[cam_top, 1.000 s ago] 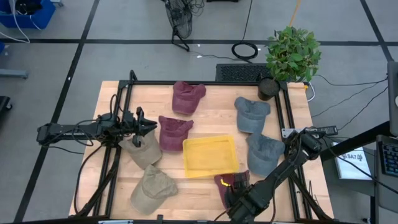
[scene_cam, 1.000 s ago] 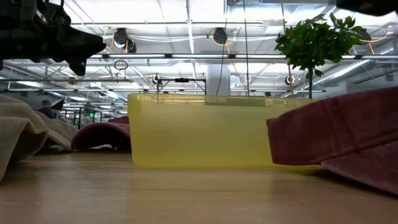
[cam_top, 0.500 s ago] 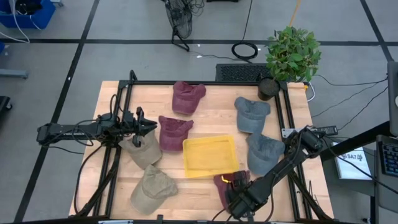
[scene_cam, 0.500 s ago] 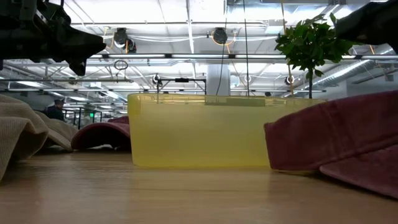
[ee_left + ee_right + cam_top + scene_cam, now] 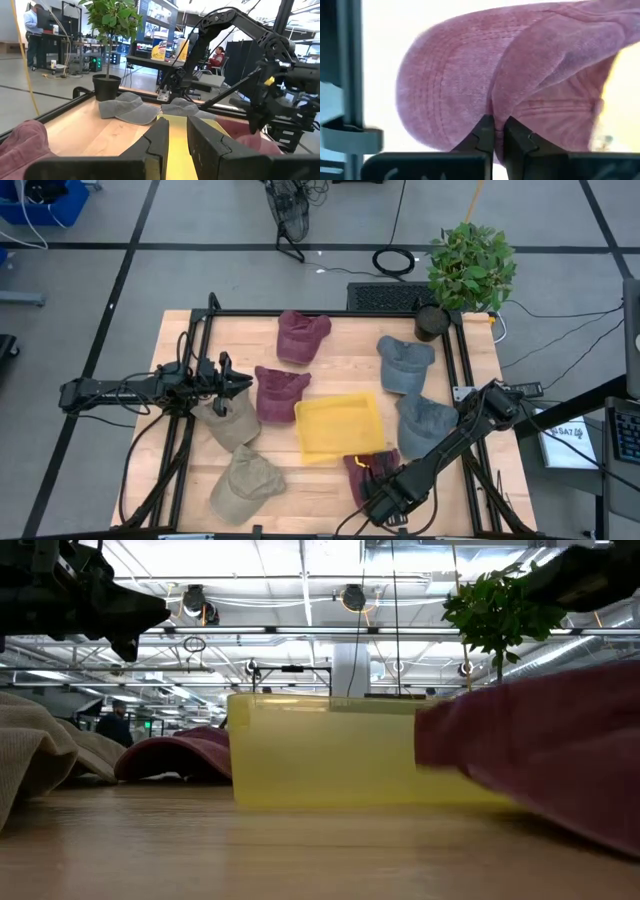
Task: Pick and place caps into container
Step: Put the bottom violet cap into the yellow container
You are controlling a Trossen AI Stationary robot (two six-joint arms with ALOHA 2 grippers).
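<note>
The right gripper (image 5: 385, 492) is down at the near edge of the table, and its two fingers (image 5: 490, 131) are pinched tight on a maroon cap (image 5: 366, 471) — the cloth is squeezed between them. This cap lies just beside the near right corner of the yellow tray (image 5: 339, 426) and touches it, and in the low view it looks lifted a bit off the wood. The tray sits in the middle of the table, turned a little askew, and no cap shows inside it. The left gripper (image 5: 243, 383) hangs over the left side of the table, above a tan cap (image 5: 232, 420); its fingers (image 5: 159, 141) are close together with a small gap and hold nothing. A second tan cap (image 5: 243, 482) lies near the front left. Two more maroon caps rest by the tray, one (image 5: 280, 392) just left of it and one (image 5: 301, 336) farther back. Two grey-blue caps are on the right side — one (image 5: 404, 363) near the back, one (image 5: 425, 425) just right of the tray. A black pot with a green plant (image 5: 470, 268) stands at the back right corner.
</note>
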